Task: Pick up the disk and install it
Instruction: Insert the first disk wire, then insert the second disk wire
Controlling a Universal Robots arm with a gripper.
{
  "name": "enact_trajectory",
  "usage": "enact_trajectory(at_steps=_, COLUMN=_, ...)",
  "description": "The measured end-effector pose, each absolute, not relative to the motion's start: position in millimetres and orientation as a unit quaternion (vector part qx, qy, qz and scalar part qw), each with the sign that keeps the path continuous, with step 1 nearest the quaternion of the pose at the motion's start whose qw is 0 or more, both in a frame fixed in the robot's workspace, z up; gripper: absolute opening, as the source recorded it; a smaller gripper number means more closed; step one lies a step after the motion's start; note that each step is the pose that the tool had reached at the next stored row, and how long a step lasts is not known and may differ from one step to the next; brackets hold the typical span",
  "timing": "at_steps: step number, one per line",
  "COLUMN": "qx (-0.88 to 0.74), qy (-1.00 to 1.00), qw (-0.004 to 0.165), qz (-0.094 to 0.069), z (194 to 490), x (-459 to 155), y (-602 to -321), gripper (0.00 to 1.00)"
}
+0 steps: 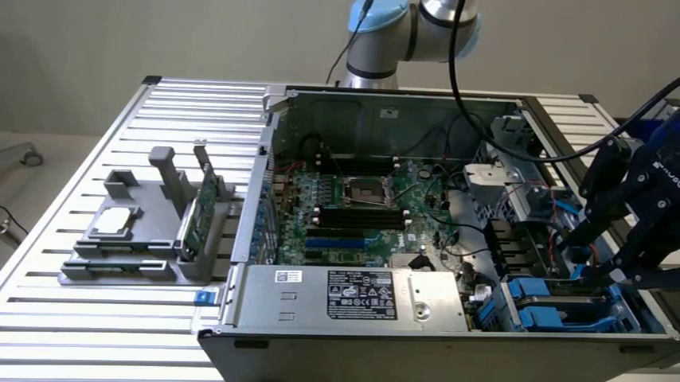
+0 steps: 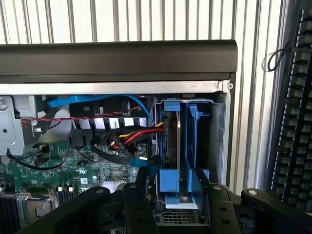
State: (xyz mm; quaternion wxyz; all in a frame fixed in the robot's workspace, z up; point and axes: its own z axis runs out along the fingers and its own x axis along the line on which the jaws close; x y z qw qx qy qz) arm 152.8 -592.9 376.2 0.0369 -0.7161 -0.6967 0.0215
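A: What lay around the computer case [image 1: 351, 318], going from the exterior view's left?

B: At about nine o'clock a grey holder [image 1: 143, 239] stood on the slatted table [image 1: 64, 318], with a small silver chip [image 1: 114, 223] on it and a green card [image 1: 202, 211] upright in its slot. In the middle of the case sat the green board [image 1: 361, 215], and at six o'clock the power box [image 1: 351, 293] with its white label.

A: And the disk?

B: At four o'clock, the disk [image 1: 558, 288] stood on edge in the drive bay in its blue frame [image 2: 170, 180].

A: The claw?

B: The claw [image 2: 178, 195] stood open, its black fingers [image 2: 139, 207] either side of the blue frame, not closed on it. Red and yellow wires [image 2: 139, 136] and a blue cable [image 2: 97, 100] crowded the right side, and a black keyboard [image 2: 295, 122] lay outside the case.
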Motion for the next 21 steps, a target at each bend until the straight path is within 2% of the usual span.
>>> enact_trajectory(at_steps=21, qx=-0.716, qy=-0.697, qw=0.036, qz=0.021, z=375.9, x=148.5, y=-592.0, gripper=0.49)
